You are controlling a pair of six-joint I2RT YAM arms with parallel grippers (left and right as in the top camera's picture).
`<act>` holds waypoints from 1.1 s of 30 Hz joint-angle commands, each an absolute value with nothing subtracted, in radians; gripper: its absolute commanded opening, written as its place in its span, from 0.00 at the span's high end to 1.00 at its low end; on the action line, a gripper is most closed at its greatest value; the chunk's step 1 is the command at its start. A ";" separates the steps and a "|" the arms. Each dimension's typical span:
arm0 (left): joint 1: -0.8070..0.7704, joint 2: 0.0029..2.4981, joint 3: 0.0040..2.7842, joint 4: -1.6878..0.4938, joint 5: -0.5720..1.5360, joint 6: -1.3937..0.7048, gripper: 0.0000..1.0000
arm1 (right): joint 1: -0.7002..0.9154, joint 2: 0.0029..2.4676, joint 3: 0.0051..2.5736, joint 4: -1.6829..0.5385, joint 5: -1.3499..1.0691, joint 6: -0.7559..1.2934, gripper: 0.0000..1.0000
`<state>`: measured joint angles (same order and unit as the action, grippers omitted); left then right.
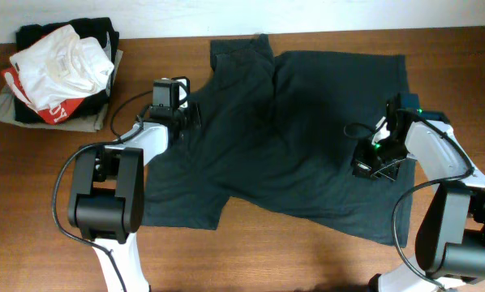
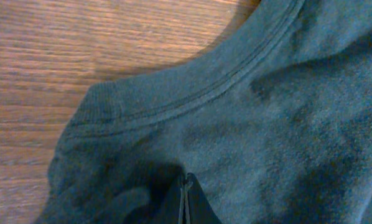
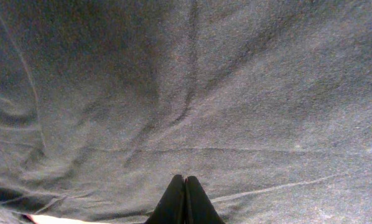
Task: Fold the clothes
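- 1 dark grey cotton T-shirt [image 1: 291, 138] lies spread flat across the middle and right of the wooden desk [image 1: 307, 259], creased, its left part overlapping the rest.
- Its curved, double-stitched ribbed collar [image 2: 192, 93] rests flat on the wood.
- 1 heap of clothes sits at the far left corner: a crumpled white garment [image 1: 64, 65] on top, with red [image 1: 60, 111], black [image 1: 96, 32] and beige [image 1: 11, 109] pieces beneath.
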<state>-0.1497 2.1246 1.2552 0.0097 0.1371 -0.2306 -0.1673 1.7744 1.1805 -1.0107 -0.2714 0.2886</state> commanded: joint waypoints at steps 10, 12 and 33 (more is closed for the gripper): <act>0.017 2.158 1.252 -0.206 -0.083 -0.207 1.00 | -0.157 1.776 1.176 -1.031 -0.115 0.380 0.96; 0.026 2.151 1.252 -0.223 -0.085 -0.207 1.00 | -0.157 1.776 1.176 -1.019 -0.115 0.381 0.96; 0.027 1.439 1.252 -0.566 -0.120 -0.207 0.01 | -0.160 1.771 1.385 -1.166 -0.047 0.453 0.93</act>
